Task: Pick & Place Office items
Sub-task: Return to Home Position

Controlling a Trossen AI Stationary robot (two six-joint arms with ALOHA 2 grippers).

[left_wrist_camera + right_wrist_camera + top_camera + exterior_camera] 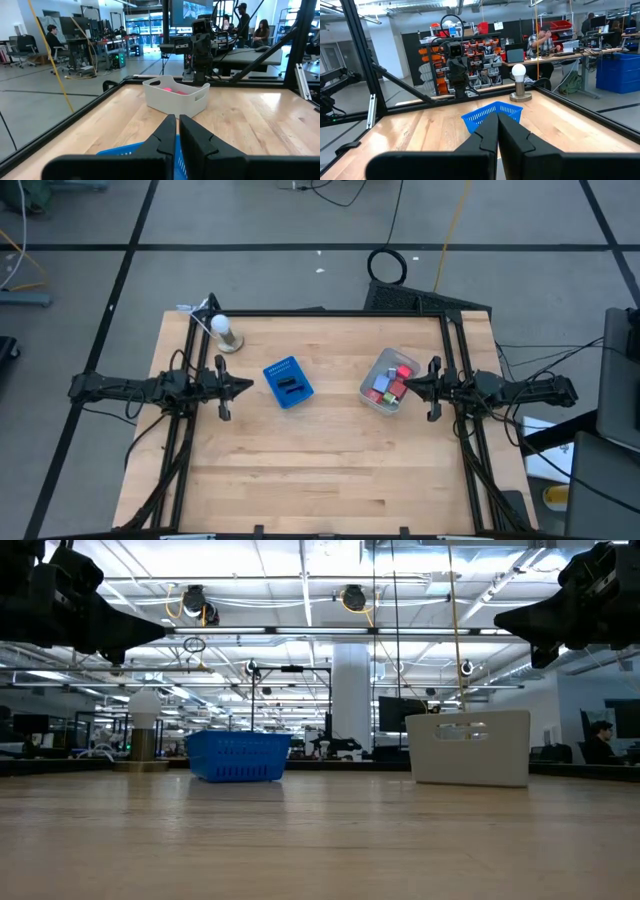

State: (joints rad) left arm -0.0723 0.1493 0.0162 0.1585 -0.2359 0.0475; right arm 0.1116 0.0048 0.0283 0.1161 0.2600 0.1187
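Note:
The office items (389, 384) are small red, pink, blue and green pieces lying in the translucent tub (372, 393) right of the table's middle; pink ones (172, 90) show in the left wrist view. A blue tray (288, 382) with a dark piece (290, 385) in it stands left of centre. My left gripper (250, 387) hovers shut above the table, left of the tray. My right gripper (404, 388) hovers shut at the tub's right side, raised above it. Both grippers hold nothing.
A white bulb on a round base (224, 333) stands near the far left corner. Black frame rails (340, 313) edge the table. Bare wood (320, 470) fills the near half. People sit and stand at desks in the room beyond.

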